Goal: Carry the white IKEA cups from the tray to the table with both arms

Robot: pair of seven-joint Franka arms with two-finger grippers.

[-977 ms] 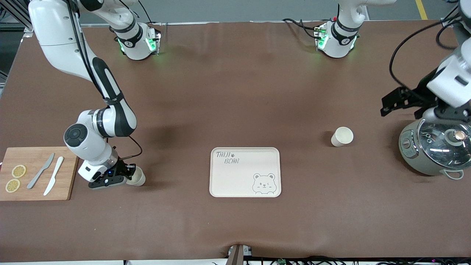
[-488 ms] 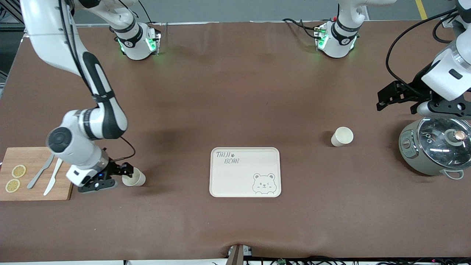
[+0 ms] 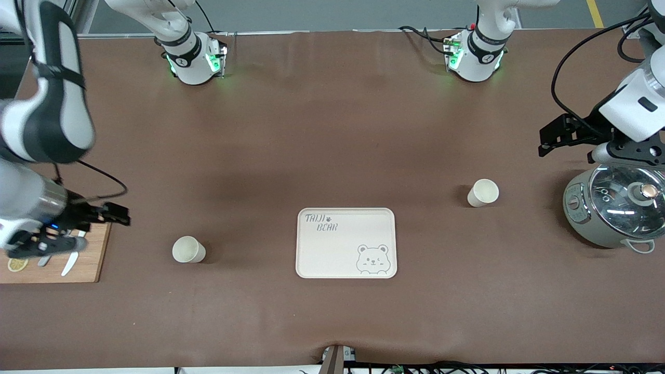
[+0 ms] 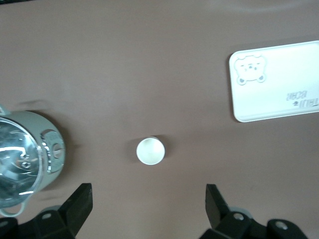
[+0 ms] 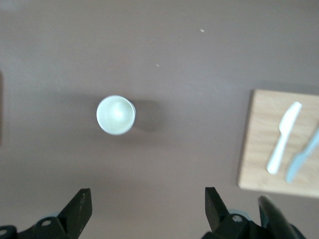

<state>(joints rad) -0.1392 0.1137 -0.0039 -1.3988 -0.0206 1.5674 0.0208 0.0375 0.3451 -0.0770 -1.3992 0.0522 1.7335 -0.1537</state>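
Observation:
Two white cups stand upright on the brown table. One cup (image 3: pixel 188 250) (image 5: pixel 115 115) stands between the cutting board and the bear tray (image 3: pixel 298 244). The other cup (image 3: pixel 482 192) (image 4: pixel 150 150) stands between the tray and the pot, farther from the front camera. My right gripper (image 3: pixel 106 219) (image 5: pixel 148 201) is open and empty, raised over the cutting board's edge and well apart from its cup. My left gripper (image 3: pixel 554 138) (image 4: pixel 148 199) hangs open and empty above the table beside the pot, apart from its cup.
A grey-green pot with a glass lid (image 3: pixel 613 208) (image 4: pixel 30 154) sits at the left arm's end. A wooden cutting board (image 3: pixel 91 259) (image 5: pixel 271 144) with two knives (image 5: pixel 283 137) and two lemon slices (image 3: pixel 17 264) lies at the right arm's end.
My right gripper opened, let go of its cup and drew up and away toward the cutting board. The cup stayed where it stood. My left gripper only shifted slightly near the pot.

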